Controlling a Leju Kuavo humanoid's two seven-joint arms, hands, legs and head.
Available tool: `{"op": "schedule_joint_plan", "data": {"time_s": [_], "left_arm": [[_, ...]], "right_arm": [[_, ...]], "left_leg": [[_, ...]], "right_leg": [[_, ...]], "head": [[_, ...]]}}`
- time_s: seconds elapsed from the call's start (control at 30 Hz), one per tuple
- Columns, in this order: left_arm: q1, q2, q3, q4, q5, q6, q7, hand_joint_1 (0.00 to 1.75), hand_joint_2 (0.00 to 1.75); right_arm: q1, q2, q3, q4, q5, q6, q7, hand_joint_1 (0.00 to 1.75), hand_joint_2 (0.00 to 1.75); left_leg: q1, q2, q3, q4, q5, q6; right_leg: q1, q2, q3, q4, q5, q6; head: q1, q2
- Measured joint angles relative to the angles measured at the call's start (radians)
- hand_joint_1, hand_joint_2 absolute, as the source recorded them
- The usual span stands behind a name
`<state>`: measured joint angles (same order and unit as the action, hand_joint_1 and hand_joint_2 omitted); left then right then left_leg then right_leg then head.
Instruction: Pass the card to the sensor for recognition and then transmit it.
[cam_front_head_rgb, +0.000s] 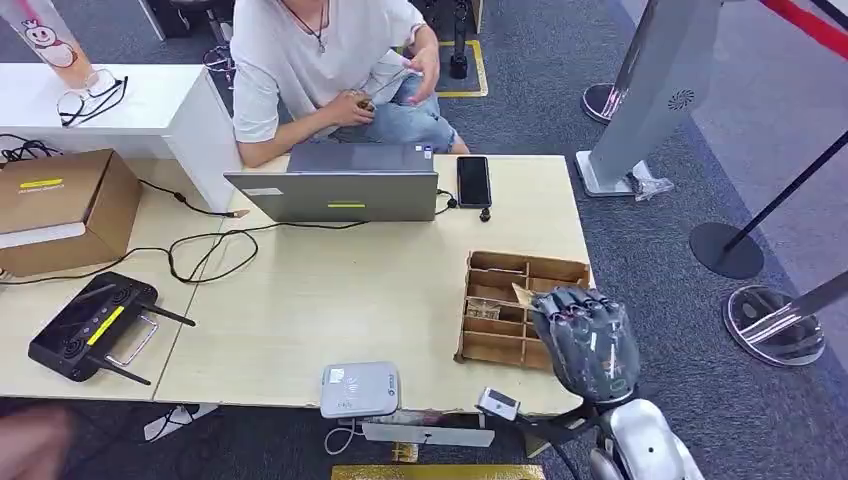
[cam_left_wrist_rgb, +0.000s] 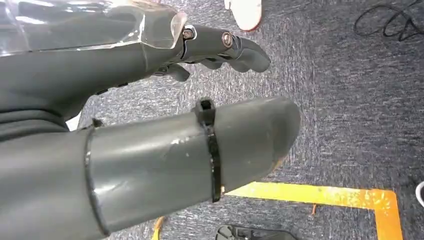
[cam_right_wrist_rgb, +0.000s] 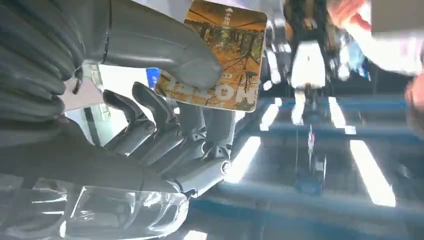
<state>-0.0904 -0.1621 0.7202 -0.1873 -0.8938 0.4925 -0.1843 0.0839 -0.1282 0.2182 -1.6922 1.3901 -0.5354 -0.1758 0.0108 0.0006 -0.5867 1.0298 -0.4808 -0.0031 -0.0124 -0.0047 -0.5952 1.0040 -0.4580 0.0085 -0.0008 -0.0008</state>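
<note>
My right hand (cam_front_head_rgb: 590, 342) hovers, back up, over the wooden card box (cam_front_head_rgb: 500, 300) at the table's right edge. In the right wrist view this hand (cam_right_wrist_rgb: 150, 125) pinches an orange-brown picture card (cam_right_wrist_rgb: 220, 55) between the thumb and the fingers, which curl under it. The sensor, a flat grey-white reader (cam_front_head_rgb: 360, 389), lies at the table's front edge, left of my right hand. My left hand (cam_left_wrist_rgb: 125, 125) hangs over grey carpet, holding nothing, its thumb and fingers apart.
A person sits behind an open laptop (cam_front_head_rgb: 340, 185) at the far side. A black phone (cam_front_head_rgb: 473, 181), a cardboard box (cam_front_head_rgb: 62, 208), a black controller (cam_front_head_rgb: 90, 325) and cables lie on the table (cam_front_head_rgb: 330, 300). Stanchion bases (cam_front_head_rgb: 728, 250) and a grey kiosk (cam_front_head_rgb: 650, 90) stand to the right.
</note>
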Motion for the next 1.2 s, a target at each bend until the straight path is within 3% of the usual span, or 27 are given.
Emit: {"op": "schedule_joint_plan", "data": {"time_s": [0.17,0.3,0.53,0.73,0.87,1.2], "left_arm": [[0.000,-0.002,0.008,0.000,0.000,0.008,-0.005,0.00,0.00],[0.000,-0.004,0.012,0.000,0.000,0.015,-0.006,0.00,0.00],[0.000,-0.005,0.013,0.000,0.000,0.024,-0.006,0.00,0.00],[0.000,-0.005,0.013,0.000,-0.011,0.022,0.000,0.00,0.00],[-0.001,-0.004,0.013,0.000,-0.022,0.019,0.006,0.00,0.00],[-0.004,-0.005,0.013,0.000,-0.042,0.015,0.015,0.00,0.00]], "right_arm": [[-0.001,0.016,0.000,-0.001,-0.010,-0.135,-0.026,1.75,1.75],[-0.011,0.052,-0.004,-0.010,-0.014,-0.154,-0.089,1.75,1.75],[-0.052,0.159,-0.061,-0.019,-0.066,-0.154,-0.256,1.75,1.75],[-0.082,0.303,-0.153,-0.019,-0.135,-0.154,-0.494,1.75,1.75],[-0.103,0.372,-0.185,-0.019,-0.161,-0.154,-0.517,1.75,1.75],[-0.108,0.385,-0.193,-0.013,-0.175,-0.154,-0.517,1.75,1.75]], "left_leg": [[0.000,0.000,0.000,0.000,0.000,0.000],[0.000,0.000,0.000,0.000,0.000,0.000],[0.000,0.000,0.000,0.000,0.000,0.000],[0.000,0.000,0.000,0.000,0.000,0.000],[0.000,0.000,0.000,0.000,0.000,0.000],[0.000,0.000,0.000,0.000,0.000,0.000]], "right_leg": [[0.000,0.000,0.000,0.000,0.000,0.000],[0.000,0.000,0.000,0.000,0.000,0.000],[0.000,0.000,0.000,0.000,0.000,0.000],[0.000,0.000,0.000,0.000,0.000,0.000],[0.000,0.000,0.000,0.000,0.000,0.000],[0.000,0.000,0.001,0.000,0.000,0.000]], "head": [[0.000,0.000],[0.000,0.000],[0.000,0.000],[0.000,0.000],[0.000,0.000],[0.000,0.000]]}}
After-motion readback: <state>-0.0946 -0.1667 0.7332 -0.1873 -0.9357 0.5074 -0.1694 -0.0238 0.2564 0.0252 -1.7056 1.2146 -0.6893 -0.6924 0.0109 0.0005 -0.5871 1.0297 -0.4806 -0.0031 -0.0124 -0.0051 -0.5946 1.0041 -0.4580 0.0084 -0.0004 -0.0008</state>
